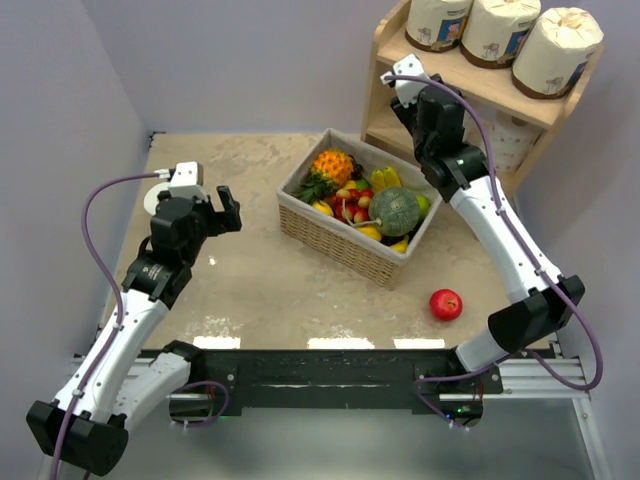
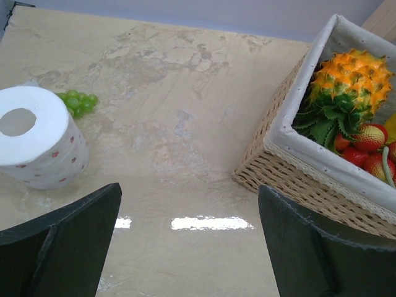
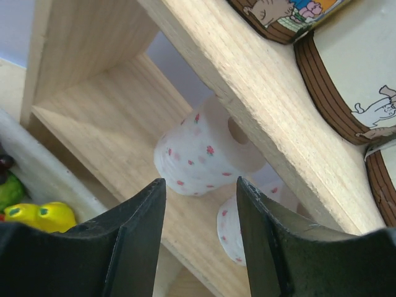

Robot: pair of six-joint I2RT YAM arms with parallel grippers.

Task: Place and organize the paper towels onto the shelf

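The wooden shelf [image 1: 478,88] stands at the back right, with three cream-wrapped paper towels [image 1: 500,30] along its top tier. On the lower tier [image 3: 105,133] stand two bare white rolls with pink dots, both upright, one closer to me. My right gripper [image 3: 201,182] hovers in front of them, open and empty, at the shelf's left front [image 1: 402,108]. A third bare roll [image 2: 37,145] stands on the table at the left. My left gripper [image 2: 190,189] is open beside it, over bare table [image 1: 228,212].
A wicker basket [image 1: 340,245] full of fruit sits mid-table between the arms, with its corner [image 2: 291,154] close on my left gripper's right. Green grapes [image 2: 77,102] lie behind the loose roll. A red apple [image 1: 446,304] rests near the right arm.
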